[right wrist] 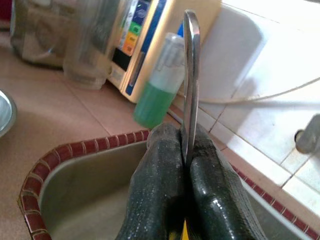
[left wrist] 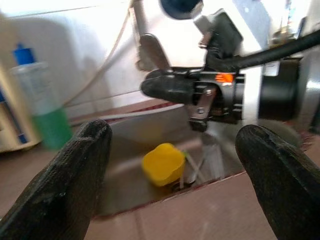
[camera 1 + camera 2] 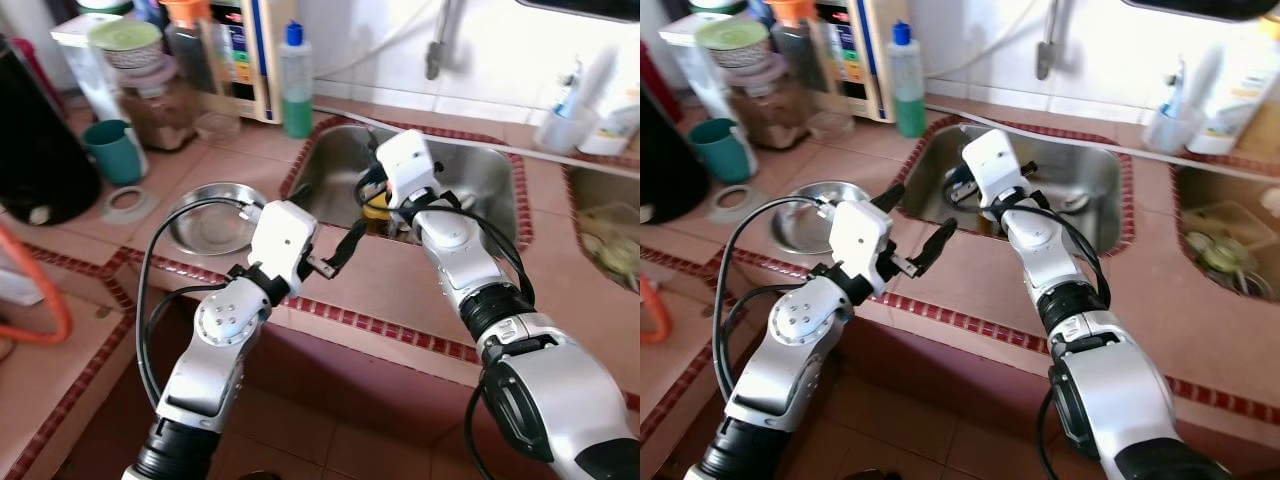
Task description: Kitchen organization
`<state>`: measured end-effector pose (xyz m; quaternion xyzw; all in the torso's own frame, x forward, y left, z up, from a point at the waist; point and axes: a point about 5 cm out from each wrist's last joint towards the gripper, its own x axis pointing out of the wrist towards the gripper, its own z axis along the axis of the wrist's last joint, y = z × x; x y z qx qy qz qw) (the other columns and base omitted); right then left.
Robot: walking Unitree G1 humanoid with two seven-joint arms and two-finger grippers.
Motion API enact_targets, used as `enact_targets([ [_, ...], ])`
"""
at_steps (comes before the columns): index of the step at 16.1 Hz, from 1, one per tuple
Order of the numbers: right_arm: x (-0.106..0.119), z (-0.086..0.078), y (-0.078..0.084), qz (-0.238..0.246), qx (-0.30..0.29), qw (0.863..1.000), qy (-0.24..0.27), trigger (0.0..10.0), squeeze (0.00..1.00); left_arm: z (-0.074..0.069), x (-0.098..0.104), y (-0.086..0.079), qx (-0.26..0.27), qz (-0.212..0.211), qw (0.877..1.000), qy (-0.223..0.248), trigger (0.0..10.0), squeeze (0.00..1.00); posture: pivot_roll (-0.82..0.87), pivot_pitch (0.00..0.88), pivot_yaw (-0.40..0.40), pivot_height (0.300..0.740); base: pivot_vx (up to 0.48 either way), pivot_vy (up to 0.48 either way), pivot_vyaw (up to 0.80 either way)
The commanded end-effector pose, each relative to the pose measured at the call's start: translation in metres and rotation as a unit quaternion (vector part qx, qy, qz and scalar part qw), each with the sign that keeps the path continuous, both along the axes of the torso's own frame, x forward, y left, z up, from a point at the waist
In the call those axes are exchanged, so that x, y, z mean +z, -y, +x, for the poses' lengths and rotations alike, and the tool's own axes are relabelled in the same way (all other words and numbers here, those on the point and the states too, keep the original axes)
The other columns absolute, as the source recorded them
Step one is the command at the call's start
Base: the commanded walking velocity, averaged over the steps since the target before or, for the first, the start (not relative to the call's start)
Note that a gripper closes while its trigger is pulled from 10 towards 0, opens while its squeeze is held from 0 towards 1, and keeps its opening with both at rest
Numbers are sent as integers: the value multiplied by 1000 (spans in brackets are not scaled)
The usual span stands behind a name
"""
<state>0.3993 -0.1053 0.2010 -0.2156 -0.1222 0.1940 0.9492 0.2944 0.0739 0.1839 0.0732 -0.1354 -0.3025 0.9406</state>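
My right gripper (image 1: 185,147) is shut on a thin metal utensil (image 1: 191,75), seen edge-on and standing up from between its fingers. It hangs over the left part of the steel sink (image 3: 480,165), just above a yellow object (image 2: 162,163) lying in the basin. What kind of utensil it is I cannot tell. My left gripper (image 3: 330,225) is open at the sink's front left rim, pointing toward the yellow object, with nothing between its fingers (image 2: 75,170).
A steel bowl (image 3: 210,215) lies on the tiled counter left of the sink. A green soap bottle (image 3: 295,85), jars (image 3: 150,95) and a teal cup (image 3: 112,150) stand behind it. A second basin (image 3: 605,240) lies to the right. The faucet (image 3: 437,45) hangs above.
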Motion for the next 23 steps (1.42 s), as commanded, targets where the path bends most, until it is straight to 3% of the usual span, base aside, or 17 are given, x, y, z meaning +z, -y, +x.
enact_targets([
  [1,-44,-6,29,-59,-49,994,-79,0,0,-2,2,-2,6,4,1000,1,10000,1000,118,122,48,740,0,0,0],
  [4,-44,-4,34,-87,-73,991,-70,0,0,0,6,-4,32,-5,999,6,10000,1000,121,118,49,740,0,0,0],
  [5,-43,-3,36,-89,-85,990,-66,392,0,-1,7,-3,30,-5,1000,6,10000,725,121,118,51,740,0,0,0],
  [6,-40,-2,39,-95,-102,989,-58,1098,0,-1,7,-3,26,-2,1000,5,10000,522,121,117,51,740,0,0,0],
  [8,-41,-1,42,-104,-117,986,-59,3020,0,-1,7,-4,25,-3,1000,2,10000,467,119,118,52,740,0,0,0],
  [9,-44,-1,43,-109,-120,984,-72,7843,0,-1,7,-4,26,-3,1000,1,10000,0,119,118,52,740,0,0,0],
  [10,-49,-2,44,-96,-119,984,-94,10000,1000,-1,8,-3,27,-3,1000,1,10000,0,120,117,51,740,0,0,0],
  [14,-56,-5,44,-92,-103,983,-119,10000,1000,-2,6,-2,27,-3,1000,-2,10000,0,117,118,49,740,0,0,0],
  [20,-54,-4,46,-95,-115,982,-113,10000,1000,0,7,-5,47,-5,999,1,10000,0,119,121,46,740,0,0,0],
  [23,-51,-3,42,-73,-102,986,-112,10000,1000,6,7,-12,81,5,997,3,10000,0,118,124,46,740,0,0,0],
])
